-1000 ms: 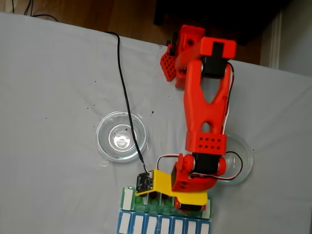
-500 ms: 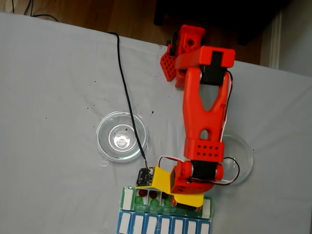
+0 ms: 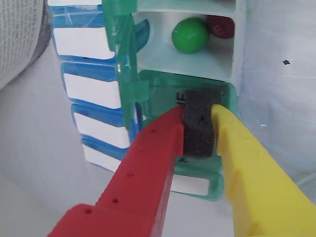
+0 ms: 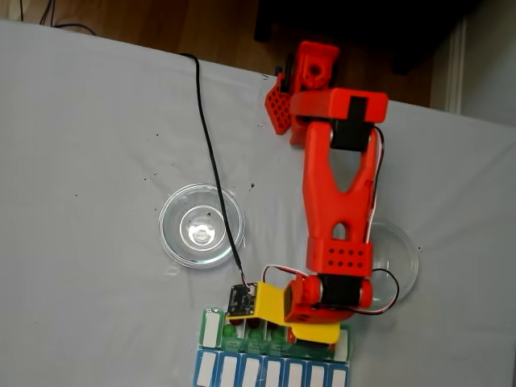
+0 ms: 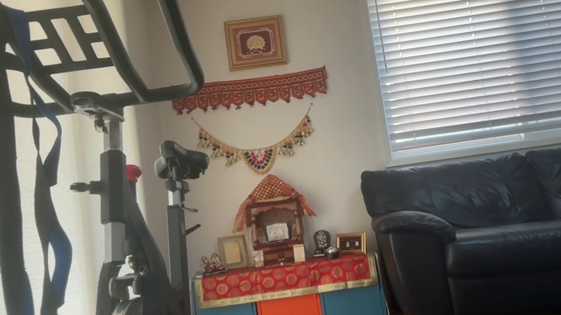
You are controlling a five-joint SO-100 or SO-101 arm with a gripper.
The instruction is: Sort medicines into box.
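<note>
box (image 3: 148, 94): green lid shut | open compartment: green medicine (image 3: 190, 35), red medicine (image 3: 220, 25)

The red-and-yellow gripper (image 3: 198, 109) presses on a translucent green closed lid (image 3: 197, 143). To its left stands a raised green flip lid (image 3: 124, 64); ahead, the open compartment (image 3: 197, 54) lies unobstructed.
</note>
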